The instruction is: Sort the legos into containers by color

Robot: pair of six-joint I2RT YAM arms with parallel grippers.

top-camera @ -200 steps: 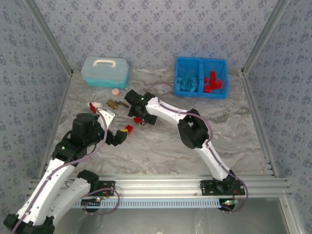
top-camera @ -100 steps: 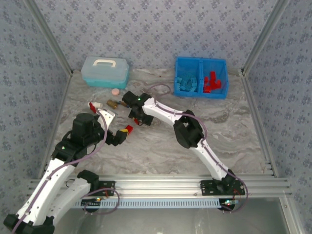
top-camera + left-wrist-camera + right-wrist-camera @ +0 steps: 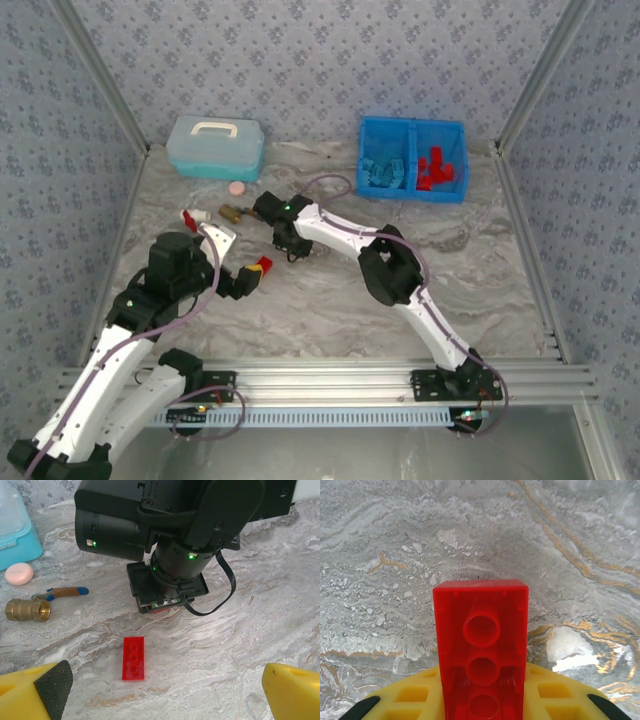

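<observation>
ok so the right fingers (image 3: 410, 696) are pinched in on a red lego (image 3: 480, 645). It sits dead centre between the two yellow halves, hollow underside facing the wrist cam, its far end poking out past the tips over the counter (image 3: 395, 555). From the left wrist cam that arm points straight down, close to the marble, with just a sliver of red peeking out underneath. Can't tell if the brick is actually touching the surface.

The left fingers (image 3: 292, 690) are spread wide with nothing in them, hanging high over the counter. A second red lego (image 3: 134, 657) lies flat, hollow underside up, ahead of and between them, just short of the right arm's wrist.

Off to the left of that there's a brass valve (image 3: 27, 609) with a blue handle, a pink disc (image 3: 19, 573) and the teal box (image 3: 12, 530).

In the overhead view, far back on the right, is the blue bin (image 3: 413, 122). Light blue legos (image 3: 385, 170) are piled in its left compartment and red legos (image 3: 440, 168) in the right one. It's well apart from both arms.
</observation>
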